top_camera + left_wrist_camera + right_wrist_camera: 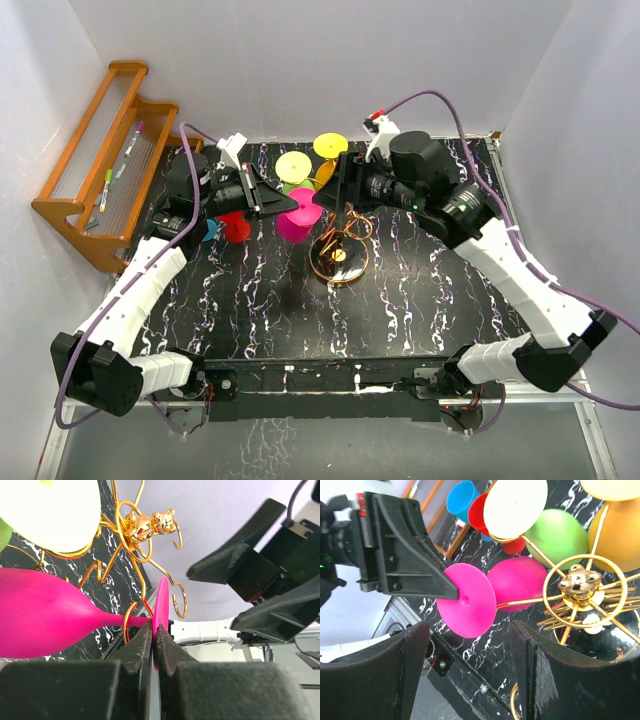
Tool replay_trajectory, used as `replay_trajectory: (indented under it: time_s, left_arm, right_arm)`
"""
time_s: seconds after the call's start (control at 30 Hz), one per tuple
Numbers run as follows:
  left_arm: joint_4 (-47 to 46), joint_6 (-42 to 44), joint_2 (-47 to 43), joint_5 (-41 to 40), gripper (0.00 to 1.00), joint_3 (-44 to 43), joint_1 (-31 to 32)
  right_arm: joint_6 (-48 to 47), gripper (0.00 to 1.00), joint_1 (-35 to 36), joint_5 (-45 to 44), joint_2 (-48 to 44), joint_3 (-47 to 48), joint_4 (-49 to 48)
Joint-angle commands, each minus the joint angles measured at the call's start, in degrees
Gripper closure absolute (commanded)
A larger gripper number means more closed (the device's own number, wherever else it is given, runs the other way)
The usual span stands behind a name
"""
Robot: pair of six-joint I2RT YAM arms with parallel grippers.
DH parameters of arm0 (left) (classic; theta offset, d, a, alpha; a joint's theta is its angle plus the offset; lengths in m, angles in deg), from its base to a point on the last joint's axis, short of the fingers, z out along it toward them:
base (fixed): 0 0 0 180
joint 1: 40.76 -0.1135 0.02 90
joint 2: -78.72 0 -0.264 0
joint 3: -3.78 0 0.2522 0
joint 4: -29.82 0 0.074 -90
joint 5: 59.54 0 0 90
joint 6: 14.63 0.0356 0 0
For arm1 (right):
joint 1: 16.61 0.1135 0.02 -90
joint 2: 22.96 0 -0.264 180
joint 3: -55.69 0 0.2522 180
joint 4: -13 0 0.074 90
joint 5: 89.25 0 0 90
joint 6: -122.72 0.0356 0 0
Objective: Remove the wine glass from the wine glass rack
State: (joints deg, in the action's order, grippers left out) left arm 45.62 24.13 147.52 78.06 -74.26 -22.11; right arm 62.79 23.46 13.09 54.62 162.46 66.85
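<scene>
A gold wire wine glass rack (340, 245) stands mid-table; its looped arms and top knob show in the left wrist view (145, 527) and right wrist view (577, 582). A magenta wine glass (298, 215) hangs upside down in a loop at the rack's left side. My left gripper (155, 632) is shut on the rim of its round foot (161, 602); the foot also shows in the right wrist view (470, 600). My right gripper (470, 665) is open and empty, near the magenta glass's foot.
A green (555, 532) and an orange (617, 527) glass with yellowish feet hang on the rack. A red cup (236, 227) and a blue cup (462, 497) sit left of it. A stepped wooden shelf (105, 165) stands at far left.
</scene>
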Motion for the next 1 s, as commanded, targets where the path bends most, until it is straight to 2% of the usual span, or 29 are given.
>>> replay_trajectory:
  time_s: [0.0, 0.3, 0.43, 0.77, 0.97]
  left_arm:
    - [-4.07, -2.93, 0.78, -1.27, 1.0, -3.85, 0.29]
    - [-4.2, -4.1, 4.18, -1.8, 1.0, -5.8, 1.19]
    - [-2.18, -3.11, 4.58, -4.4, 1.0, -7.1, 1.21]
    - [2.63, -1.88, 1.24, -14.02, 1.0, -7.16, 1.22]
    - [6.48, -1.25, -2.26, -15.4, 1.0, -6.5, 1.22]
  right_arm:
    - [-0.39, 0.32, 0.0, -5.78, -6.39, -0.98, -6.54]
    - [-1.65, 0.32, -0.04, -7.17, -9.36, -1.76, -7.04]
    - [-2.02, 0.32, -0.01, -6.68, -9.61, -1.94, -7.04]
    - [-2.55, 0.32, -0.02, -6.5, -10.48, -2.09, -6.92]
    - [-2.64, 0.33, -0.08, -5.76, -10.14, -1.61, -6.56]
